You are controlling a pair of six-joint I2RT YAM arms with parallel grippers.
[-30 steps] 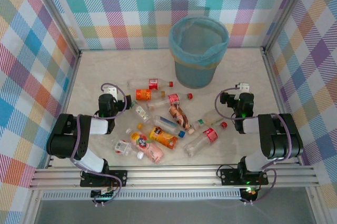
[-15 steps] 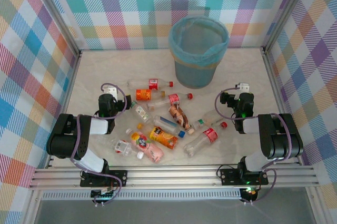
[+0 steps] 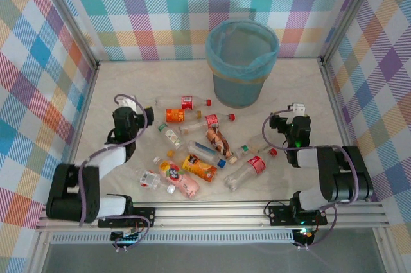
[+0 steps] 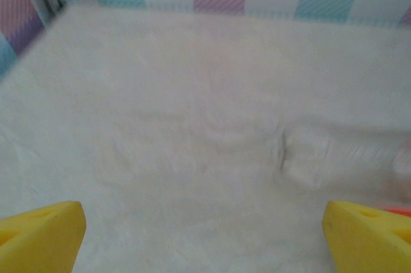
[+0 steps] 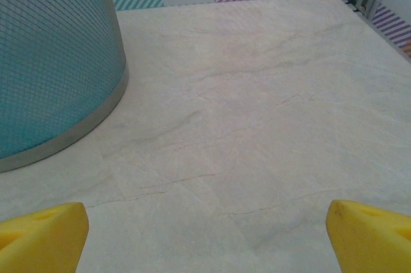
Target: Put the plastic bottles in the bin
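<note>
A pale, marble-patterned table (image 3: 122,83) is enclosed by pastel plaid walls (image 3: 160,9) on its left, far and right sides. Aluminium rails (image 3: 212,212) run along its near edge.

Plastic bottles (image 3: 200,167) are being borne on the counter (image 3: 308,87), before the bin (image 3: 242,74), flanked by left claw (image 4: 205,237) and right claw (image 5: 205,234).

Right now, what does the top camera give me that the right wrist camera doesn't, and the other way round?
Top camera: the bottles scattered on the table between the left arm and right arm, plus the open mouth of the bin. Right wrist camera: the right gripper open, its yellow fingertips wide apart over bare table, with the bin's mesh side close on the left. Shared: bin, table and patterned back wall.
</note>
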